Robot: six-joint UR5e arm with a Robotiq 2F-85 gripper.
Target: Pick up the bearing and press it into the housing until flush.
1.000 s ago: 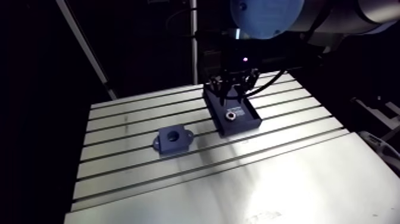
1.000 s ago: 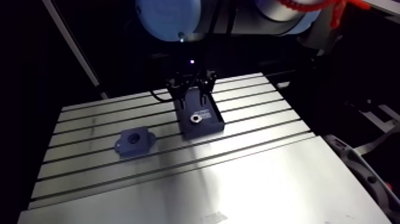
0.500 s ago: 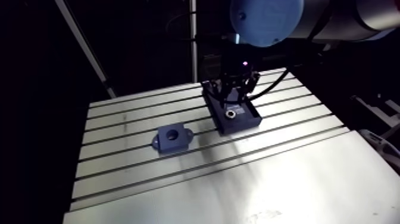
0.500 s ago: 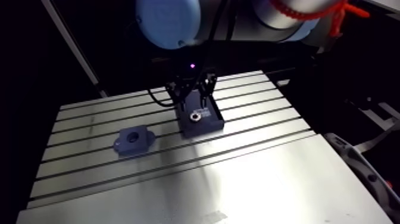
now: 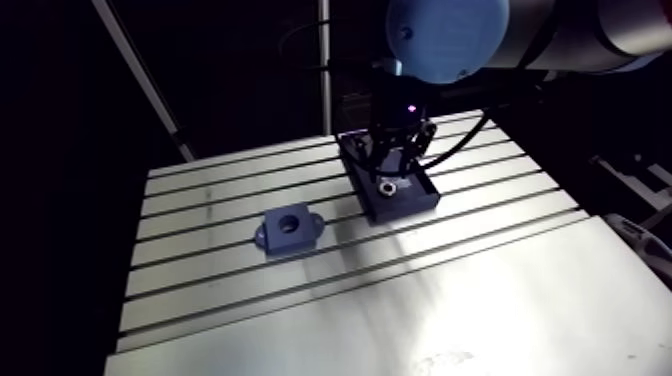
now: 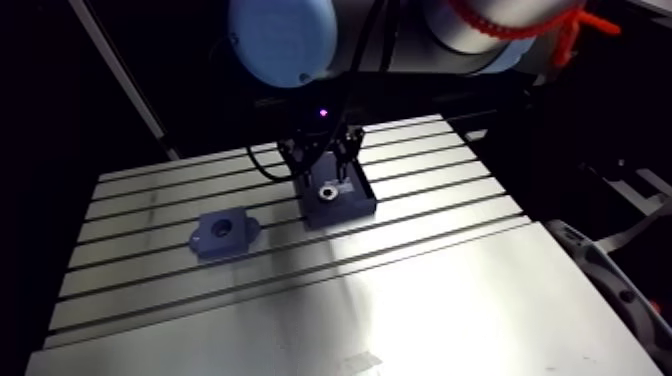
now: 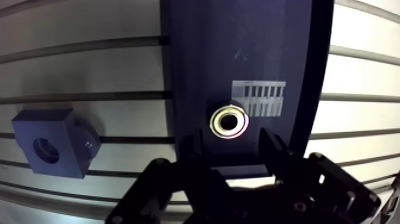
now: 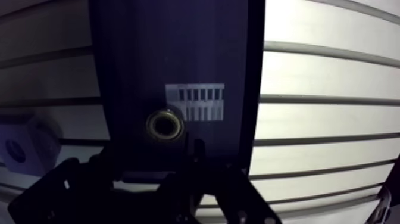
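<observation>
- Gripper (image 7: pixel 229 145): released, fingers spread, grasping nothing, positioned over the dark blue tray (image 7: pixel 250 47).
- Bearing (image 7: pixel 230 121): lies flat in the tray, just ahead of the gap between the fingers and beside a striped label (image 7: pixel 263 98).
- Housing (image 5: pixel 288 230): left of centre in the arm view, on the slotted table (image 5: pixel 420 300), apart from the tray.

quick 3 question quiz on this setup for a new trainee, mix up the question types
1. True or false: the hole in the housing is empty.
2. The bearing lies in: A) the dark tray B) the housing C) a glass jar.
3. Fill in: the fingers of the tool are ____, with the bearing just ahead of them.
Key: 1 true; 2 A; 3 open.
</observation>
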